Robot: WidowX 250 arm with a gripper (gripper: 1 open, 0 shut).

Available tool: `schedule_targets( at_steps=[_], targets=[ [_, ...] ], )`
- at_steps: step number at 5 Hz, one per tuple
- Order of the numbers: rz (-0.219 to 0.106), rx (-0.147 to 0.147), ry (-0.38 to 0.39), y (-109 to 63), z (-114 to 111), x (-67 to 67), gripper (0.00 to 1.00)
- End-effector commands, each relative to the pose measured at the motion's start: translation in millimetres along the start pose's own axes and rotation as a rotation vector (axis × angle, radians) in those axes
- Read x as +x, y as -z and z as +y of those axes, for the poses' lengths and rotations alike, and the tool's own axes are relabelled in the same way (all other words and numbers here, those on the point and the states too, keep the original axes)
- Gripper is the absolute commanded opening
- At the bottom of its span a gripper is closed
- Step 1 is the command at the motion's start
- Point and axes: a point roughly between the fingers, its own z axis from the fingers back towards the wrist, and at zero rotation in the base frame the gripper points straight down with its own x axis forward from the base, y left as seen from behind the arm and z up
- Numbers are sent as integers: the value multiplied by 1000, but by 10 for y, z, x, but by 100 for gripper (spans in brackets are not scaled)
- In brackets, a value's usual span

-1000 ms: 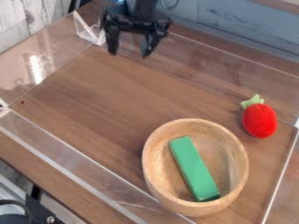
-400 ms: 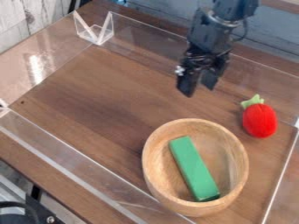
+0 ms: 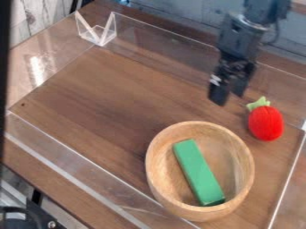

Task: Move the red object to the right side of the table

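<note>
The red object (image 3: 266, 122) is a small strawberry-like toy with a green top, lying near the right edge of the dark wood table (image 3: 107, 98). My gripper (image 3: 230, 90) hangs over the table just left of and slightly behind it, a short gap away. Its dark fingers point down, open, with nothing between them.
A round light wooden bowl (image 3: 163, 148) sits at the front right and holds a green rectangular block (image 3: 198, 173). Low clear acrylic walls (image 3: 72, 165) border the table. A small clear stand (image 3: 96, 29) is at the back left corner.
My gripper has swept from the back left across the table to the right, ending close beside the red object. The toy, bowl and block have not moved.
</note>
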Motion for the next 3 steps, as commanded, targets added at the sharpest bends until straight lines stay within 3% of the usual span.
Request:
schedule_targets(
  at_steps=[1,2,3],
  targets=[
    [-6,-69,30,-135,-97,-261,100],
    [-22,-77,88,-38,-128,-353,100],
    [-33,-93,124,21,-178,-319,100]
  ],
)
